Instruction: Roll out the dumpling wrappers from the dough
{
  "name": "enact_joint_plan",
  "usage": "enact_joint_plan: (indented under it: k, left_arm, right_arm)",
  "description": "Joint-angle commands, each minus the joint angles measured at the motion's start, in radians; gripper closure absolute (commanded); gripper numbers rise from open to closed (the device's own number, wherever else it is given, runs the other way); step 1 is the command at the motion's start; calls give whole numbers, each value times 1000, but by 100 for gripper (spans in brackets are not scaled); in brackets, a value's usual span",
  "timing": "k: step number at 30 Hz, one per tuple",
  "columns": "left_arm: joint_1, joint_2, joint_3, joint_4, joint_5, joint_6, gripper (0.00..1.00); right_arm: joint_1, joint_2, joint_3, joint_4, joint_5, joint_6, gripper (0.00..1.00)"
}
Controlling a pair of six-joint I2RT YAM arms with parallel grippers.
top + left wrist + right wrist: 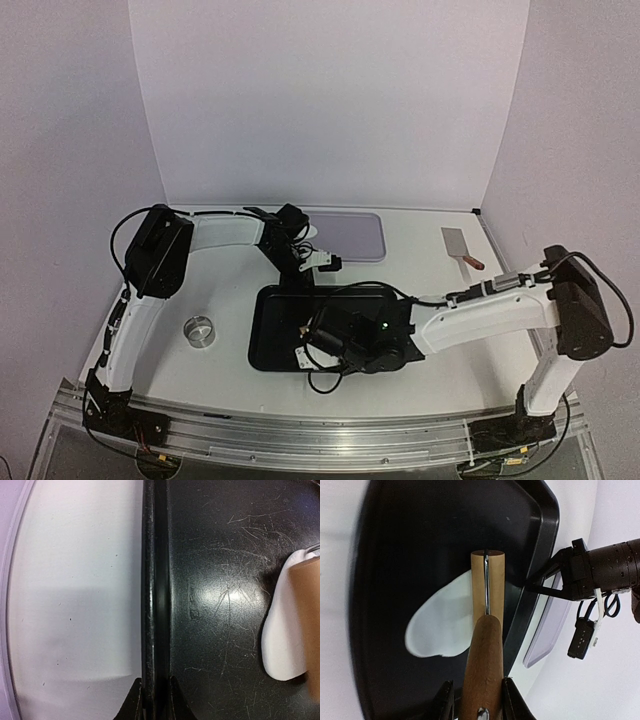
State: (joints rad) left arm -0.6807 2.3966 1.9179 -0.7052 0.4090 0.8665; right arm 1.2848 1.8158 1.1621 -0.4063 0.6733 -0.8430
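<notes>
Right jaws hold roller point(495, 585) on dough point(440, 622); left jaws clamp tray point(420, 540).

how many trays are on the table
2. A black tray lies in the middle of the table, and a pale lilac tray lies behind it at the far edge. No others seem hidden.

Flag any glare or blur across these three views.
Left wrist: glare patch on the black tray, scratches lit up; rolling pin at the right edge blurred. Right wrist: rolling pin handle close to the lens is soft; dough bright, little surface detail. Top external: even soft light, no hard shadows, tray interior flat black.
</notes>
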Motion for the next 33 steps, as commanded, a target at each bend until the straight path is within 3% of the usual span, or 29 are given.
enact_joint_plan:
  k: [1, 11, 16, 22, 25, 30, 33]
  left_arm:
    - [-2, 28, -9, -8, -106, 68, 100]
    - [-1, 34, 8, -8, -103, 74, 100]
    - [0, 31, 3, -12, -104, 77, 100]
    - [0, 20, -12, -14, -106, 88, 100]
    - [0, 20, -11, -14, -106, 95, 100]
    - [0, 26, -3, -9, -107, 96, 100]
    - [2, 26, -3, -8, -105, 94, 100]
  right_arm:
    - [-119, 171, -18, -265, -179, -70, 100]
    - [-9, -77, -284, -405, -184, 83, 100]
    - [-36, -7, -243, -363, -172, -25, 100]
    - [-114, 138, -74, -264, -134, -133, 100]
    - [-93, 102, -131, -274, -122, -91, 100]
    - [44, -28, -260, -376, -148, 67, 100]
    - [85, -20, -274, -411, -155, 125, 100]
